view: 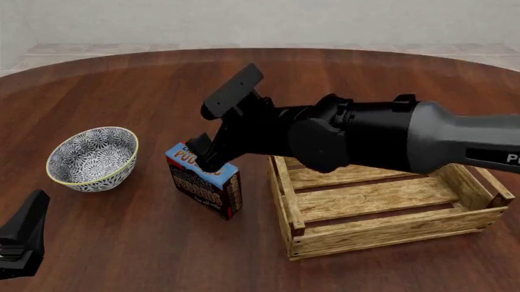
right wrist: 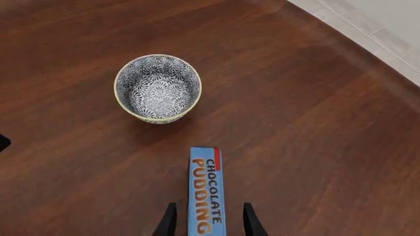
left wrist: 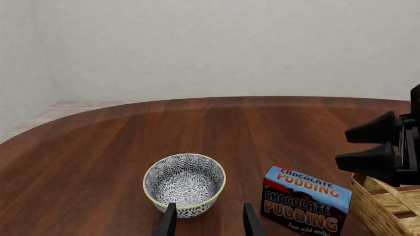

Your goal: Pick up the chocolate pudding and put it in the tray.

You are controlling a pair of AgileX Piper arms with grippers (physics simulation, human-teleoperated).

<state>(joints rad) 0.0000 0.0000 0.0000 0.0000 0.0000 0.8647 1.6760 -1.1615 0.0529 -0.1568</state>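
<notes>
The chocolate pudding [view: 204,185] is a small carton with a blue lettered top, standing upright on the table between the bowl and the tray. My right gripper [view: 203,155] hangs open over its top. In the right wrist view the two fingers straddle the carton's blue top [right wrist: 206,187] with a gap on each side. From the left wrist view the right fingers [left wrist: 371,130] sit above the carton [left wrist: 305,204], not touching it. The tray [view: 382,201], a light wooden slat crate, stands just right of the carton. My left gripper [view: 23,240] is open low at the near left, holding nothing.
A round blue-white patterned bowl [view: 92,158] sits left of the carton, straight ahead of the left gripper's fingers [left wrist: 167,221]. The right arm's dark body [view: 357,137] stretches over the tray's far left corner. The round table's far edge [view: 260,52] curves across the back.
</notes>
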